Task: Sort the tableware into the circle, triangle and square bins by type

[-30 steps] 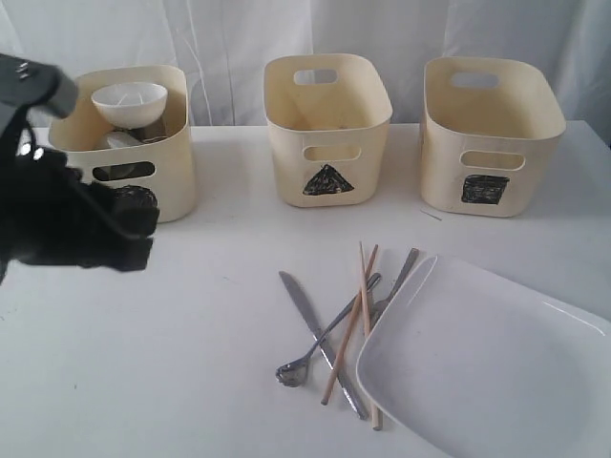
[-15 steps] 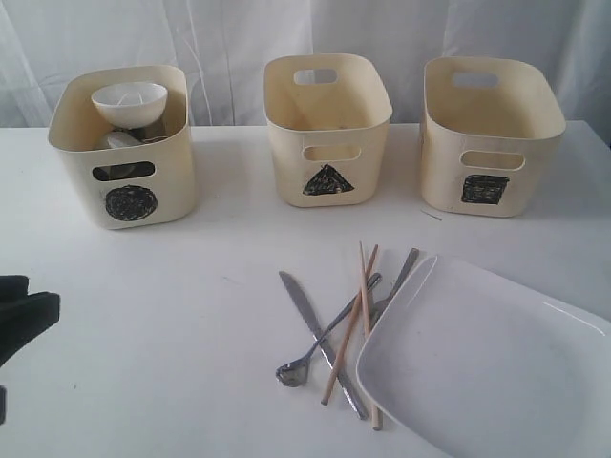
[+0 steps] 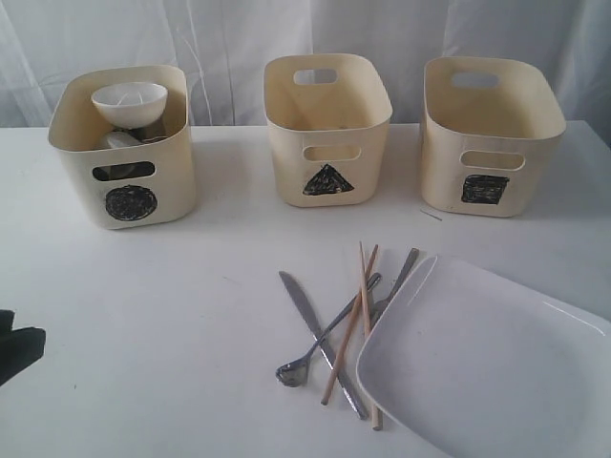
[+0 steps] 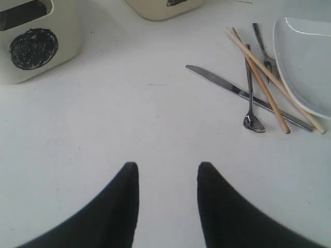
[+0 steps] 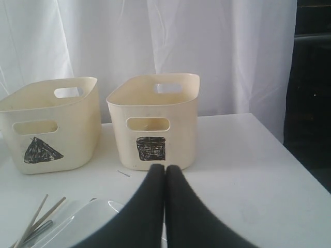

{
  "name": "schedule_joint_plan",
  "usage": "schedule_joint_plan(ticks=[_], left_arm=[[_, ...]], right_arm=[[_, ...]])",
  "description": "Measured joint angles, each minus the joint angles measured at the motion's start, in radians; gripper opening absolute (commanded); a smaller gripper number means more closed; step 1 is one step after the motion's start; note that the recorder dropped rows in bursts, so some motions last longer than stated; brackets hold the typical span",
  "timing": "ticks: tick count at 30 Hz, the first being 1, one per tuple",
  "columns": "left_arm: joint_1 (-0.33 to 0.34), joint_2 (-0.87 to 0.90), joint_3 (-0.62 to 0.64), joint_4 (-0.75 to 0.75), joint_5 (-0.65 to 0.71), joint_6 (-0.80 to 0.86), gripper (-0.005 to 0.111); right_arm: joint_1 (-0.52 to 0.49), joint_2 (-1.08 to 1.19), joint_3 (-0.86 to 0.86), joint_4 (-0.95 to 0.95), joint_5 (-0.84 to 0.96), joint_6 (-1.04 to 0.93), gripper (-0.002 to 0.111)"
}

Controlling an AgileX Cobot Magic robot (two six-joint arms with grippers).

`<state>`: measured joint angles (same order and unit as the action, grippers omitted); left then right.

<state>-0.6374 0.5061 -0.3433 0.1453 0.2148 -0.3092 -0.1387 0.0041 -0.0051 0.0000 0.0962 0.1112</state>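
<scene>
Left hand (image 4: pixel 168 166) open; knife (image 4: pixel 217 80) well apart, near plate (image 4: pixel 305 67).

A white table (image 3: pixel 172 286) fills the lower part of the exterior view, its top plain and matte, with its back edge running across the upper part of the frame. Behind it, along the whole top strip, hangs a white curtain (image 3: pixel 220 33) in loose vertical folds. The light is soft and even, and shadows are faint. In the right wrist view the curtain ends at a dark, unlit space (image 5: pixel 313 77) beyond the table's corner.
</scene>
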Motion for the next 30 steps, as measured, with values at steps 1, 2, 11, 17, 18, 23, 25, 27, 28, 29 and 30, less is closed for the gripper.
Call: schedule_joint_plan(ticks=[1, 2, 11, 17, 18, 23, 25, 27, 28, 29, 30], left_arm=[[0.0, 0.0, 0.0, 0.0, -0.004, 0.0, 0.043], [0.0, 0.0, 0.0, 0.0, -0.006, 0.0, 0.043], [-0.005, -0.284, 0.19, 0.116, -0.128, 0.002, 0.043], [-0.002, -0.46, 0.307, 0.116, -0.135, 0.0, 0.043], [0.002, -0.479, 0.318, 0.112, -0.137, 0.0, 0.043], [0.058, -0.497, 0.34, 0.08, -0.163, 0.0, 0.043], [0.093, -0.499, 0.34, 0.076, -0.168, 0.0, 0.043], [0.129, -0.501, 0.34, 0.076, -0.178, 0.0, 0.043], [0.142, -0.501, 0.34, 0.076, -0.183, 0.0, 0.043], [0.155, -0.501, 0.34, 0.076, -0.184, 0.0, 0.043], [0.162, -0.501, 0.34, 0.074, -0.185, 0.0, 0.043]], right_arm=[[0.0, 0.0, 0.0, 0.0, 0.0, 0.0, 0.0], [0.0, 0.0, 0.0, 0.0, 0.0, 0.0, 0.0], [0.0, 0.0, 0.0, 0.0, 0.0, 0.0, 0.0], [0.0, 0.0, 0.0, 0.0, 0.0, 0.0, 0.0], [0.0, 0.0, 0.0, 0.0, 0.0, 0.0, 0.0], [0.0, 0.0, 0.0, 0.0, 0.0, 0.0, 0.0], [0.0, 0.0, 0.0, 0.0, 0.0, 0.0, 0.0], [0.0, 0.0, 0.0, 0.0, 0.0, 0.0, 0.0], [0.0, 0.0, 0.0, 0.0, 0.0, 0.0, 0.0], [0.0, 0.0, 0.0, 0.0, 0.0, 0.0, 0.0], [0.0, 0.0, 0.0, 0.0, 0.0, 0.0, 0.0]])
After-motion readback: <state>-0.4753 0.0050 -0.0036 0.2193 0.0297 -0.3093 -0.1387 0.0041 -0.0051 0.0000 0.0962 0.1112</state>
